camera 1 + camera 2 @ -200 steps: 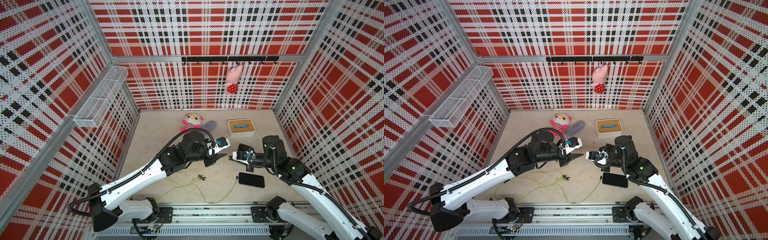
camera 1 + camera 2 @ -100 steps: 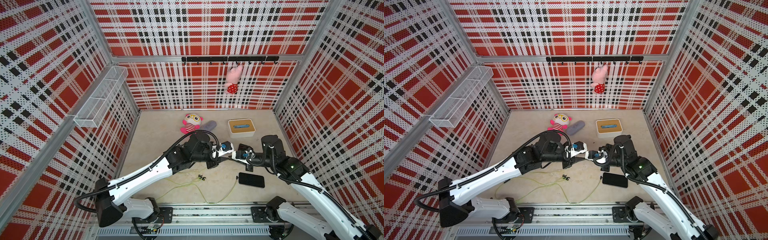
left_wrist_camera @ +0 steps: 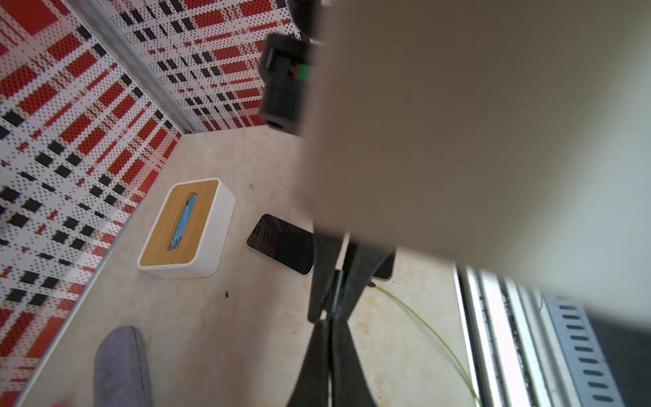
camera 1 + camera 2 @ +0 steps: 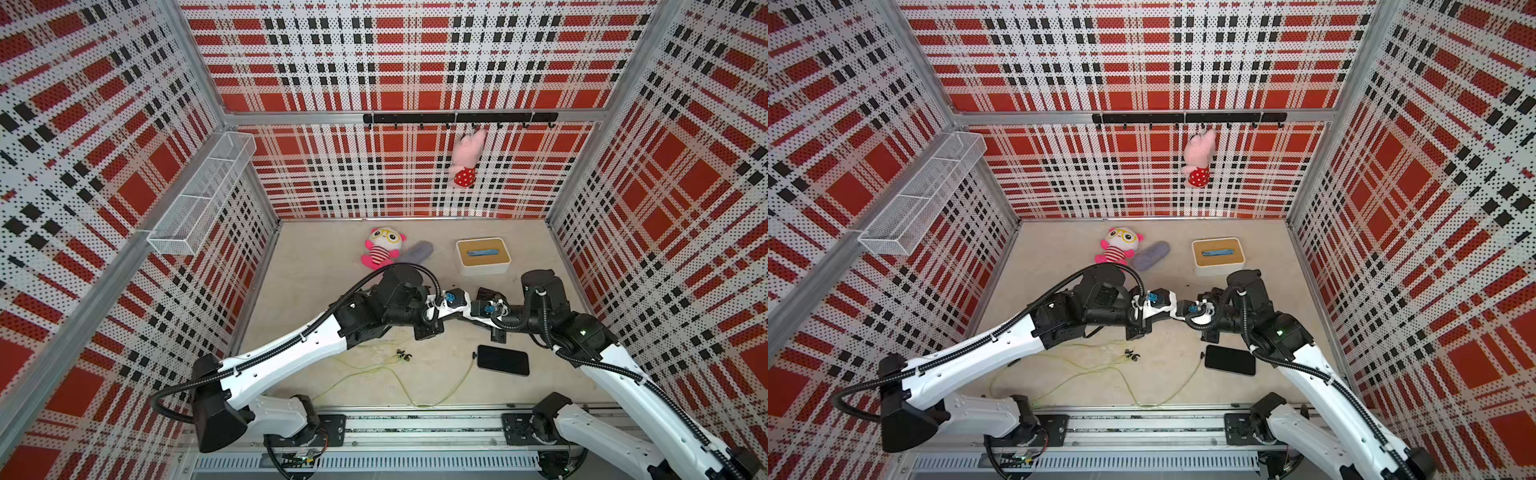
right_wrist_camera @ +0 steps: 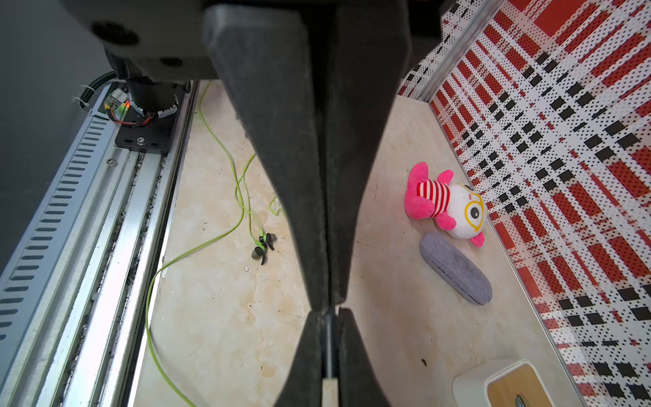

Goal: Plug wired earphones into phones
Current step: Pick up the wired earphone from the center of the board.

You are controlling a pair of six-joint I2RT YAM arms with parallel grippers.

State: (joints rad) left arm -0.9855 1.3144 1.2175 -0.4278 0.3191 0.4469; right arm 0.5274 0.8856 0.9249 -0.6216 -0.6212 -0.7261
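The left pincer (image 3: pixel 330 331) and the right pincer (image 5: pixel 327 299) stood tip to tip above the table (image 4: pixel 316 291), each with its jaws pressed together; a thin dark line ran in the seam of each, and whether anything was pinched there could not be told. One phone (image 4: pixel 503 359) lay flat, screen up, on the table below the right pincer and nearer the base rail (image 4: pixel 415 428) than the tips, touched by neither pincer. A small black plug (image 4: pixel 473 355) sat against the phone's short end on the side facing the left pincer, and its yellow-green cable (image 3: pixel 428 327) trailed from there toward the rail. A pair of black earbuds (image 5: pixel 264 245) lay on the table below the left pincer, also on the rail side. Beyond both pincers, toward the back wall, sat a tissue box (image 4: pixel 483 257), a grey case (image 4: pixel 417 251) and a plush toy (image 4: pixel 382 247)
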